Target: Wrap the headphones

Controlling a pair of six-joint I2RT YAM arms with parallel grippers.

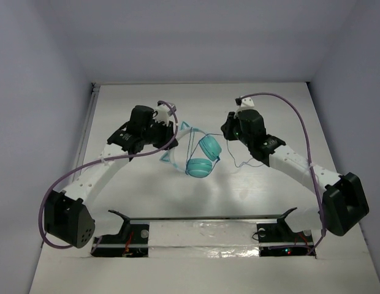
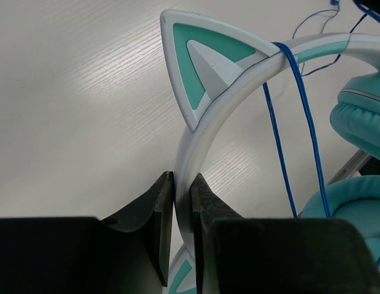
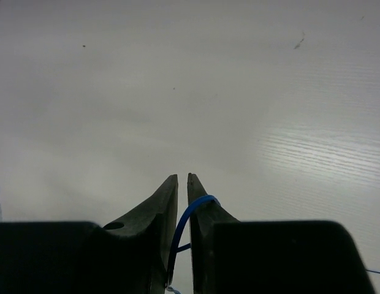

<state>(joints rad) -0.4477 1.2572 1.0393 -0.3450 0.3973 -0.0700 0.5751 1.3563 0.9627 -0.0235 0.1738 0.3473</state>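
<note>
The headphones are held up over mid-table, with two teal ear cups and a pale headband that carries a teal cat ear. My left gripper is shut on the headband, whose thin edge is pinched between the fingers; in the top view it is just left of the cups. Blue cord is looped over the headband. My right gripper is just right of the cups. Its jaws stand slightly apart, and the blue cord lies loose in the gap, hooked over the right finger.
Thin cord trails on the table below the right gripper. Purple arm cables arc above both arms. A black rail with brackets runs along the near edge. White walls surround the table on three sides.
</note>
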